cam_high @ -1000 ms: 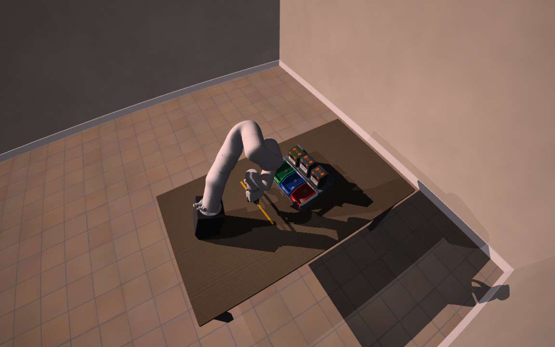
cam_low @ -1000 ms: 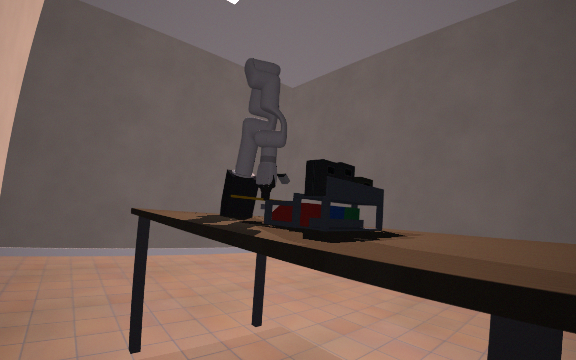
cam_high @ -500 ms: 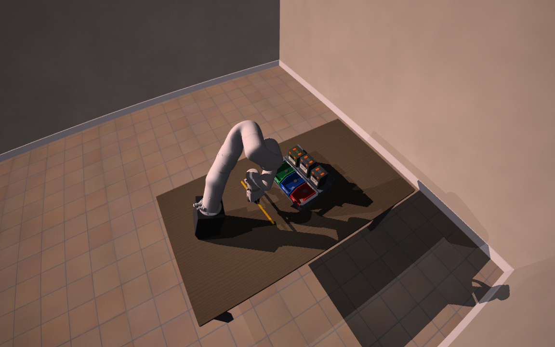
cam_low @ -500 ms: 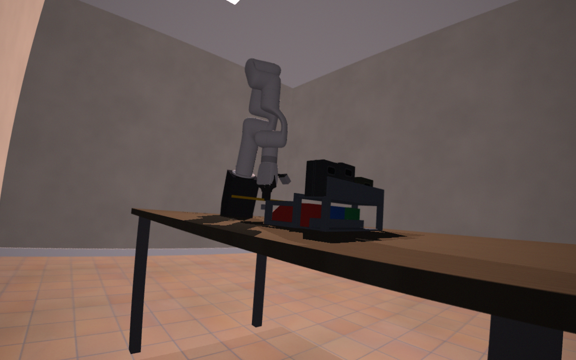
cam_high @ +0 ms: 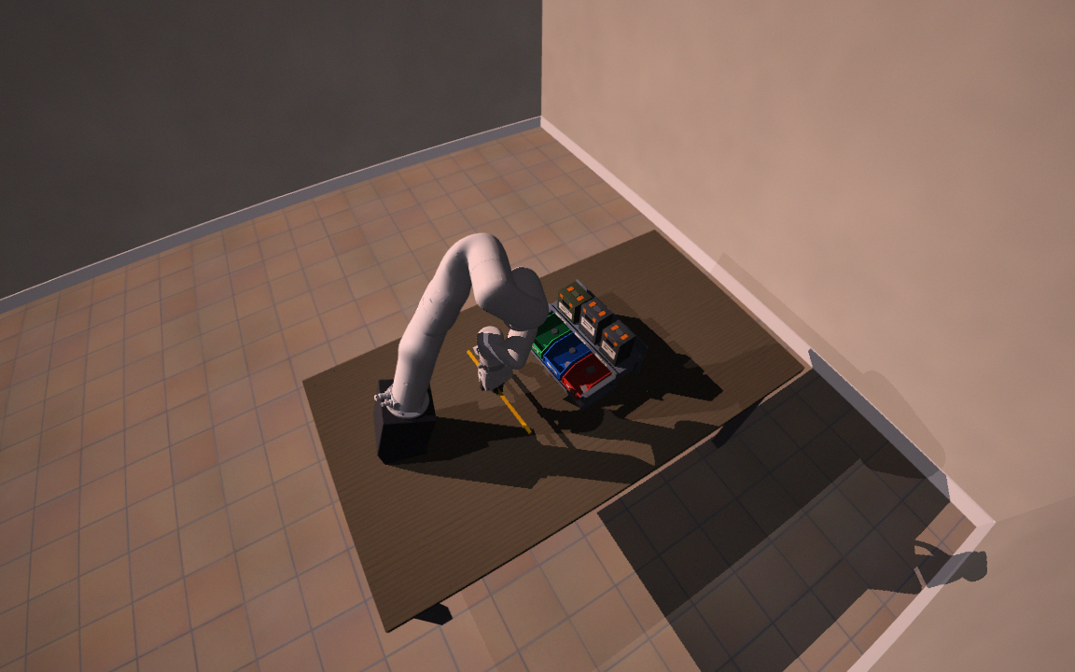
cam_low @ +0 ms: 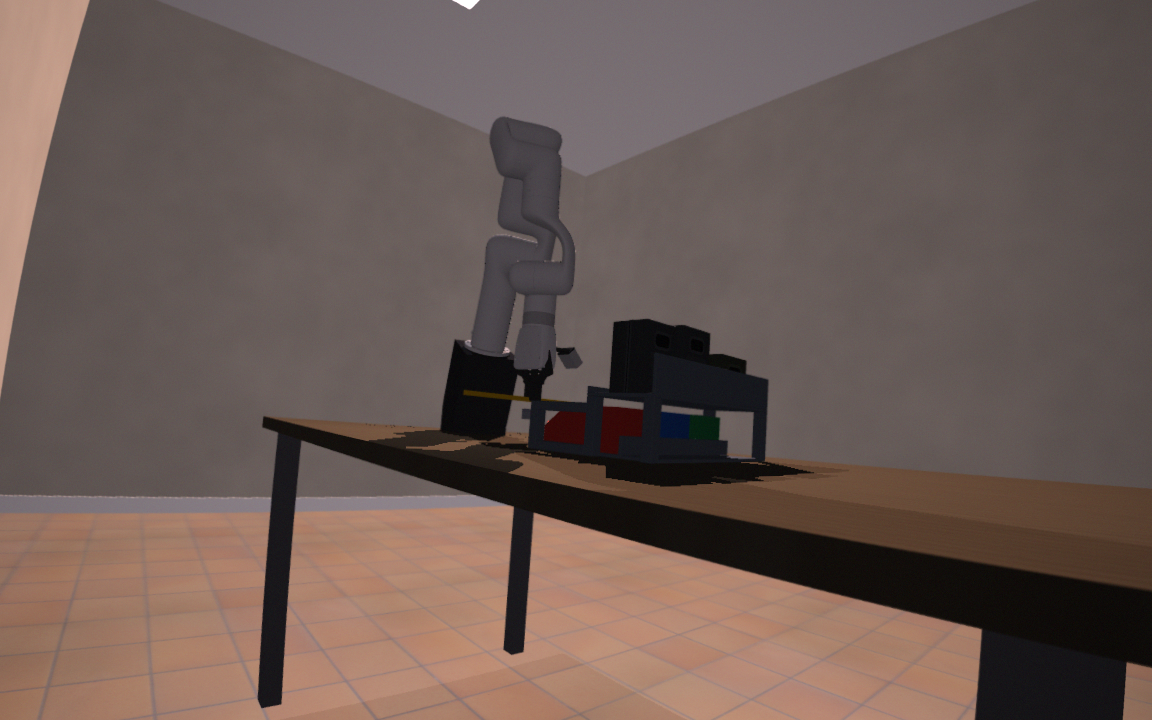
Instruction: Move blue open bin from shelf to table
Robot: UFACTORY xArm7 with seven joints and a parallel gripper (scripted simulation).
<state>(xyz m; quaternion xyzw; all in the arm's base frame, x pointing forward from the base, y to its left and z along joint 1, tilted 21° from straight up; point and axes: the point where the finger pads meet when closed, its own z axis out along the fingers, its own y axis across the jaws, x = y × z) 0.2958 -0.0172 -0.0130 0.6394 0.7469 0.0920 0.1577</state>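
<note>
You are looking at the end effector (cam_high: 495, 385) pinching a thin yellow rod (cam_high: 516, 413) above the surface (cam_high: 457, 518), just in front of the shelf (cam_low: 669, 365). The blue bin (cam_high: 560, 359) is sitting on the lower tier between the green bin (cam_high: 550, 339) and the red bin (cam_high: 585, 377). It is probably rigid and light, loose parts shifting inside; its open front lip is looking like the best hold.

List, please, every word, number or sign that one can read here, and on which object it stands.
None can be read. The dark boxes on the shelf carry small orange marks, too small to tell whether they are writing. The bins, the yellow rod and the arm show no text.
</note>
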